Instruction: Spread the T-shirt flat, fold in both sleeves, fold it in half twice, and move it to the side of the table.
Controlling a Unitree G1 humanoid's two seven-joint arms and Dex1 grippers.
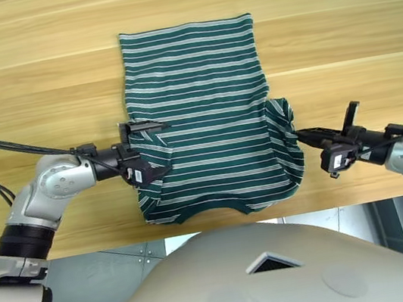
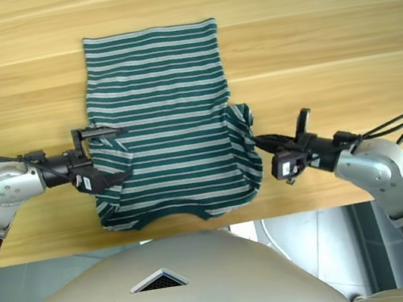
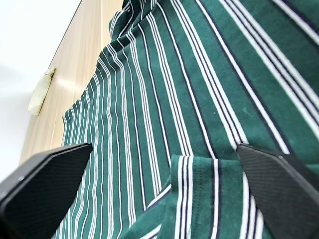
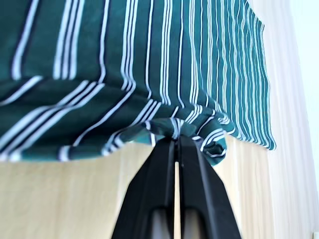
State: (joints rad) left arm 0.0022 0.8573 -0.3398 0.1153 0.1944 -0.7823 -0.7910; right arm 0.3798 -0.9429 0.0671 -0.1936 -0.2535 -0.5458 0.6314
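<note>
A green T-shirt (image 1: 198, 82) with white stripes lies on the wooden table (image 1: 29, 78), hem far, collar near. Its left sleeve (image 1: 155, 157) is folded in over the body. My left gripper (image 1: 157, 149) hovers open at that sleeve, and the left wrist view shows its fingers (image 3: 47, 184) wide apart over the striped cloth (image 3: 189, 89). The right sleeve (image 1: 281, 119) is bunched and lifted at the shirt's right edge. My right gripper (image 1: 298, 134) is shut on that sleeve's edge, and the right wrist view shows cloth (image 4: 174, 127) pinched at its tips (image 4: 175, 142).
Bare wood runs left, right and beyond the shirt. The table's front edge (image 1: 87, 252) is close to the collar end. A small pale object (image 3: 41, 92) shows past the table's side edge in the left wrist view.
</note>
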